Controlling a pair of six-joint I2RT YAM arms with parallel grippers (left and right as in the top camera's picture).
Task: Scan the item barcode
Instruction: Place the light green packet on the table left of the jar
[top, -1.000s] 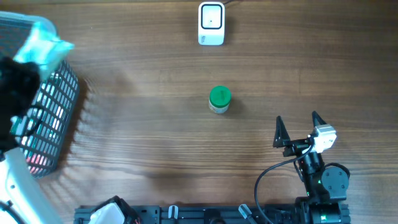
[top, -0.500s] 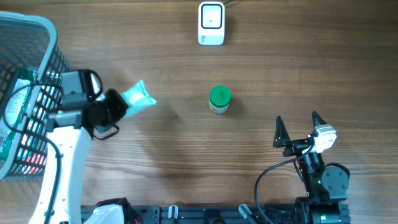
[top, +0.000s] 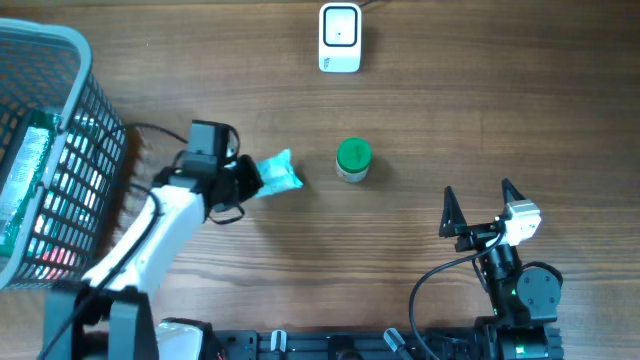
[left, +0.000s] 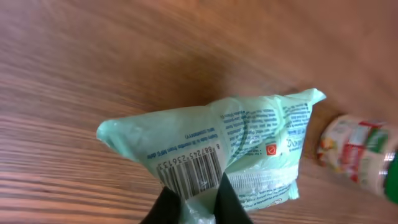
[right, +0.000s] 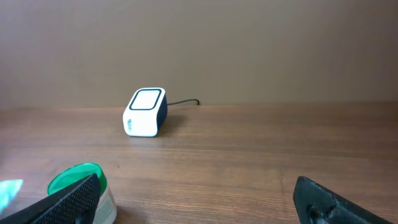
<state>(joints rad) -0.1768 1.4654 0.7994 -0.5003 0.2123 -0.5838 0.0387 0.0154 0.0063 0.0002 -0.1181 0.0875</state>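
Where the left gripper closes down, its two dark fingers are clamped tight on the edge of a pale green packet, which sticks out ahead of them over the wooden table. From where I stand I can't tell whether it rests on the wood or hangs just clear. The barcode is printed right beside the pinch and faces back toward the wrist, one finger crowding its lower corner. A jar with a green lid stands just beside the packet's free end, and the white scanner sits well beyond it at the far edge, its window tilted toward the near side. To do this well, I'd say the arm should carry the packet past the jar rather than over it. It should then turn the wrist so the striped panel meets the window squarely, flat and uncreased, with the fingers kept off the bars, and hold it steady there for a moment. Off to the left a mesh basket holds more goods. The right gripper waits near the front edge, spread wide and holding nothing.
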